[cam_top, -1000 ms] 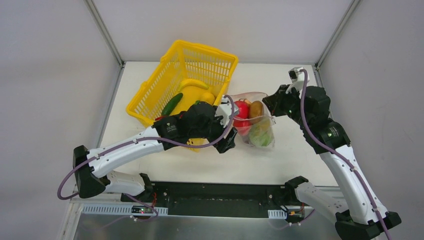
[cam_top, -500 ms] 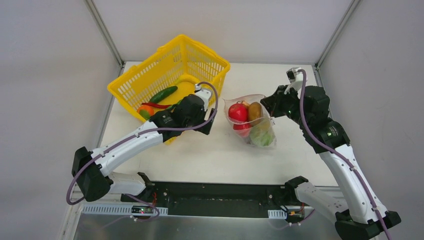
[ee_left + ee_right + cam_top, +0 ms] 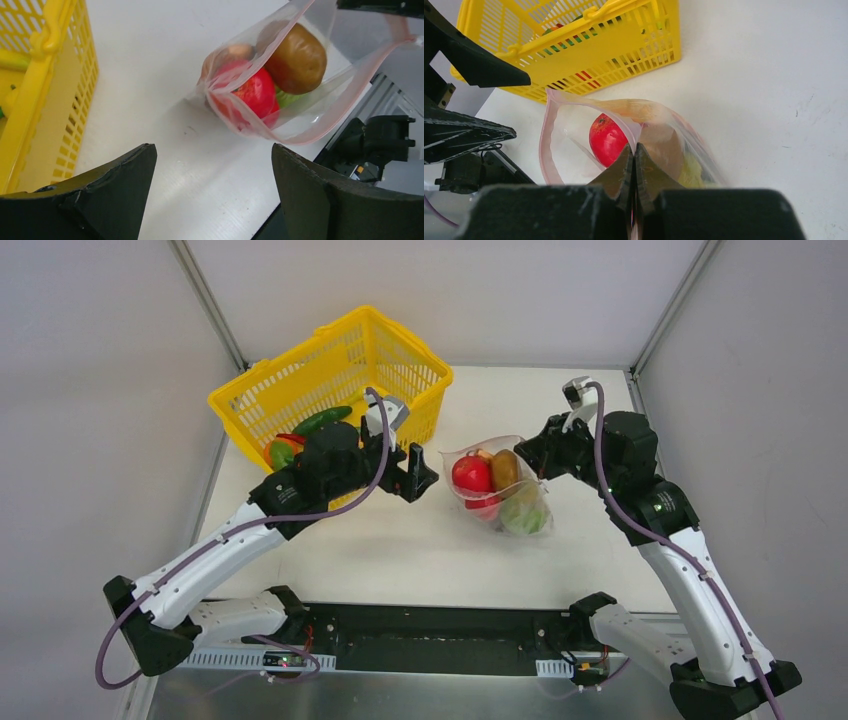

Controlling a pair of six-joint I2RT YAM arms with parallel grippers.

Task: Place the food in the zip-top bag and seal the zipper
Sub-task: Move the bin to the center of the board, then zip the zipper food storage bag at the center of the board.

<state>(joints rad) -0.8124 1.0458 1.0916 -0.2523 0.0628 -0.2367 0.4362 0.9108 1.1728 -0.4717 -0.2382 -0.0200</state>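
The clear zip-top bag [image 3: 500, 502] lies right of centre on the table, mouth facing left and gaping. Inside it are a red tomato [image 3: 471, 473], a brown kiwi [image 3: 506, 468] and green cabbage [image 3: 524, 514]. My right gripper [image 3: 536, 453] is shut on the bag's far mouth edge and lifts it; the right wrist view shows the film pinched at the gripper [image 3: 634, 146], beside the tomato [image 3: 606, 137]. The pink zipper [image 3: 300, 141] stands apart in a loop. My left gripper [image 3: 420, 477] hangs open and empty, a short way left of the bag's mouth [image 3: 212, 150].
A yellow lattice basket [image 3: 300, 370] stands at the back left, just behind my left arm. It holds a green cucumber [image 3: 322, 420] and other red and orange pieces. The table's right edge runs close behind my right gripper.
My left gripper has drawn back left and away from the bag, its jaws still wide. The basket has slid and turned toward the back left. The right gripper keeps its hold.
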